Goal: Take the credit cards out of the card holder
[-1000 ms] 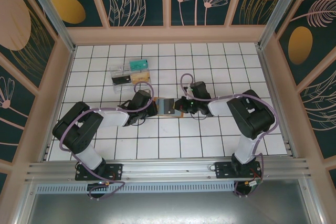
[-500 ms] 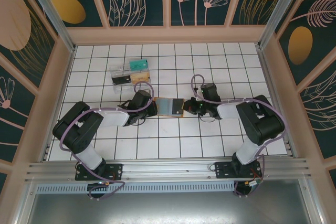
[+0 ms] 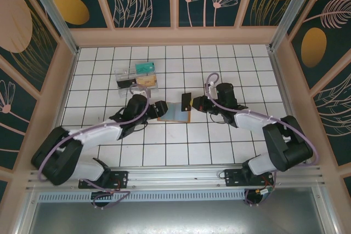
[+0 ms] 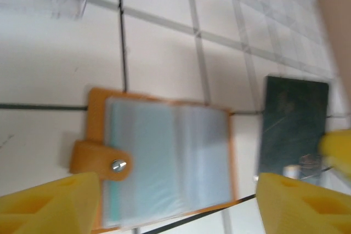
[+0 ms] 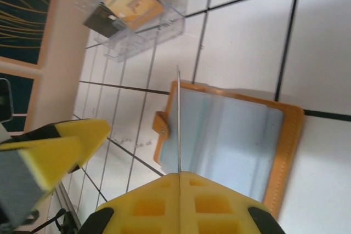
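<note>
Left claw has let go and backed off with its pads spread wide, so the card holder now lies open and flat on the worktop right in front of it, and a dark card has come clear of the sleeves. That card is pinched by one edge in the right claw, just beside the holder's right end. Holder looks light and floppy, so I'd guess it skids on the tile unless pinned by its orange border; cards are thin, stiff and slick, best nipped at a short edge.
</note>
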Motion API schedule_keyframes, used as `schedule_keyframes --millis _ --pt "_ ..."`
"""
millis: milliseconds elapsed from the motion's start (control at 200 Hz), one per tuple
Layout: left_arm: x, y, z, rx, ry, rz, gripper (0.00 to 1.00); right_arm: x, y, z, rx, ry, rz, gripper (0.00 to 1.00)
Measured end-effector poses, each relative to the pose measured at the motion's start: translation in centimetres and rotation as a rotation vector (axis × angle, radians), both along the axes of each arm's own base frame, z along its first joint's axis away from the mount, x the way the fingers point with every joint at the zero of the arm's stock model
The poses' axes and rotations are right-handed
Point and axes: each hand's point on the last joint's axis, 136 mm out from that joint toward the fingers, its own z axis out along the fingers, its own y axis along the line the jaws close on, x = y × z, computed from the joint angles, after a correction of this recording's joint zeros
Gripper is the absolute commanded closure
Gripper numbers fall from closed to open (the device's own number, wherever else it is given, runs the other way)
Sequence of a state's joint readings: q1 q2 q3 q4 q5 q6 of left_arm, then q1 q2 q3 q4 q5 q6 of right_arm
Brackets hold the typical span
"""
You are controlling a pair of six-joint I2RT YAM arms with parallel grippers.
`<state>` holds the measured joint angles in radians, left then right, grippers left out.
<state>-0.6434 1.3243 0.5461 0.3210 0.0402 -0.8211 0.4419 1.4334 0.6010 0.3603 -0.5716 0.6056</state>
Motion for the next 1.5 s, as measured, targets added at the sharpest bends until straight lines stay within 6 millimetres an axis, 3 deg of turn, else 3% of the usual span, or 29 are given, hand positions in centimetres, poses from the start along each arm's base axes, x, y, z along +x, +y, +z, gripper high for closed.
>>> schedule_keyframes --millis 90,165,445,711,1236,1411,1446,1501 --pt "-0.3 0.2 3.1 -0.091 -0.097 0.008 0.28 -0.4 0.4 1.3 0.018 -0.053 0.024 1.00" --pt "-0.7 0.1 4.3 -0.146 -0.134 -0.006 0.32 -0.9 1.1 2.2 0.039 -0.097 0.056 1.00" --pt "-2.1 -2.8 5.9 -0.290 -0.135 -0.163 0.52 -2.9 3.0 5.1 0.142 -0.215 0.181 1.00" --pt "-3.1 -4.0 7.2 -0.354 -0.151 -0.251 0.57 -3.9 3.5 7.9 0.216 -0.315 0.242 1.00" --pt "-3.9 -5.0 7.8 -0.401 -0.149 -0.326 0.76 -5.1 4.2 9.0 0.261 -0.359 0.307 1.00" --pt "-4.2 -5.0 8.5 -0.415 -0.158 -0.340 0.91 -5.2 4.4 9.0 0.268 -0.363 0.317 1.00" --pt "-4.3 -5.0 8.7 -0.419 -0.163 -0.344 0.95 -5.1 4.4 9.0 0.268 -0.361 0.314 0.86" --pt "-4.7 -5.0 9.3 -0.434 -0.174 -0.359 0.99 -5.1 4.4 8.7 0.266 -0.352 0.310 0.82"
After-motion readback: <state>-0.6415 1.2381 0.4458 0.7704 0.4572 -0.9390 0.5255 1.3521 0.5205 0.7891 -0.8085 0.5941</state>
